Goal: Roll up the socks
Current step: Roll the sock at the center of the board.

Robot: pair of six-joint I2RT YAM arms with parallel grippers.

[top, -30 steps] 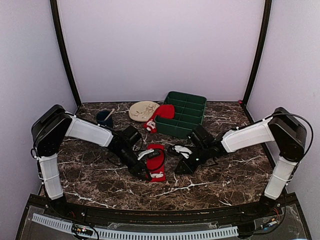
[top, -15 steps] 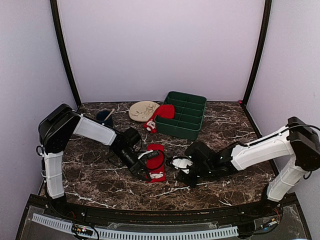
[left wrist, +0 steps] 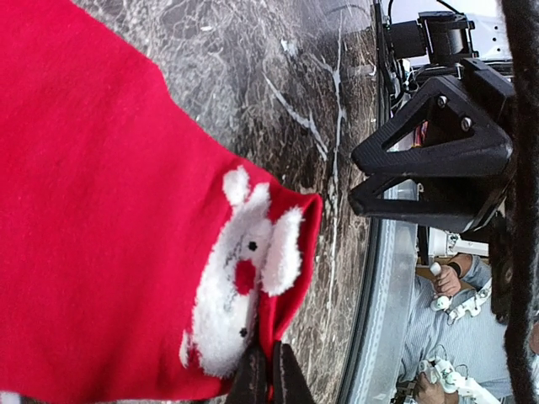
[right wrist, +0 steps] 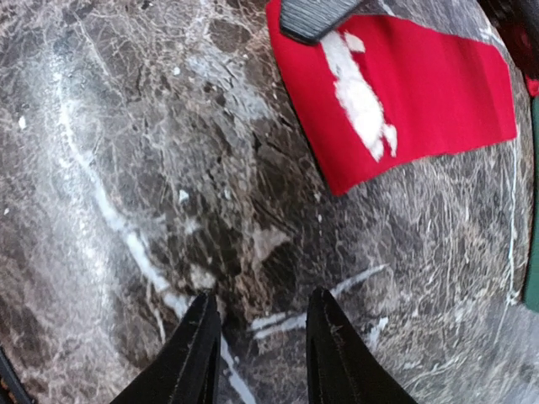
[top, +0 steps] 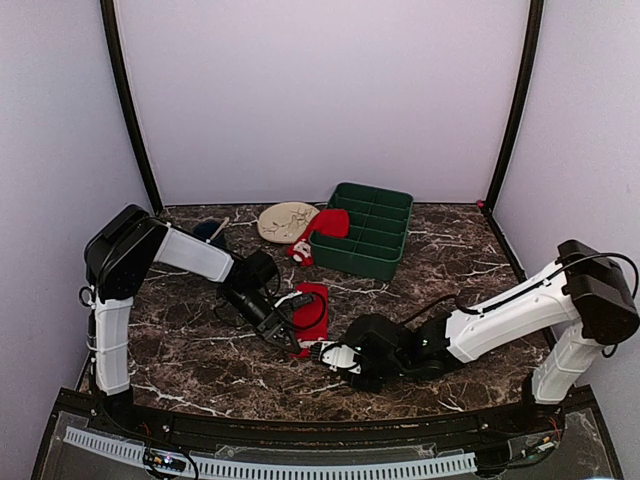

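Observation:
One red sock [top: 313, 303] lies flat on the marble between the arms, its white Santa pattern [left wrist: 240, 278] at the near end. My left gripper [top: 289, 337] is shut on that sock's near edge [left wrist: 268, 380]. My right gripper [top: 327, 353] hovers low just to the right of the sock's near end, its fingers [right wrist: 200, 349] open with only bare marble between them. The same sock [right wrist: 421, 88] shows ahead in the right wrist view, with a left finger [right wrist: 316, 15] on it. A second red sock [top: 328, 222] hangs over the green tray's left wall, its white end [top: 300, 251] on the table.
A green divided tray [top: 380, 238] stands at the back centre. A beige plate [top: 287, 220] and a dark blue cup [top: 208, 235] sit to its left. The table's front edge [top: 330, 415] runs close to both grippers.
My right arm has swung left and toward the near edge, ending beside the sock's near end, and its fingers have spread wider. My left gripper stays shut on the sock.

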